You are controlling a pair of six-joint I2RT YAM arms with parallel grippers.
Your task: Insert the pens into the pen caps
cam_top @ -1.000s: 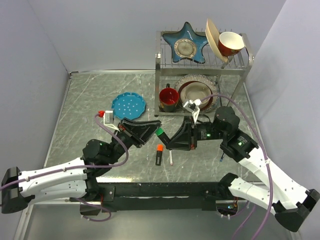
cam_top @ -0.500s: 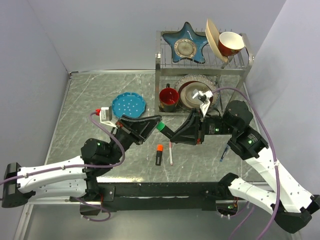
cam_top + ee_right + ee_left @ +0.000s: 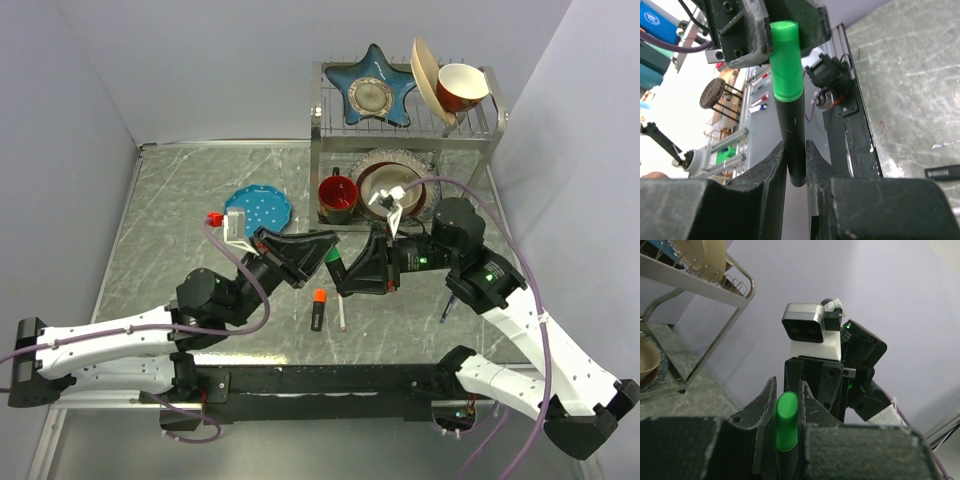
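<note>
Step in hand: capping one marker in mid-air, both arms meeting over the middle of the surface, a bit toward the near edge.

The left tool is closed narrow on the green cap, which is pinched between its two fingers. The right tool is clamped on the lower body of the black marker, holding it upright in its own view. The cap sits on the marker's end and its rim meets the black body in a clean line. It looks on, but whether it has clicked fully home can't be told.

On the surface near the near edge, below the two tools:
- orange-capped marker, looks already capped
- white pen just beside it, its far end hidden under the right tool
- blue pen toward the right edge, partly hidden by the right arm

No loose caps can be made out in any view.

Judgement on the next move: a short push along the marker's axis to seat the cap, keeping the tools in line so it doesn't cock sideways. Then one tool lets go and the other sets the marker down, clear of the pens lying there. After that come the white and blue pens — their caps have to be found first.
</note>
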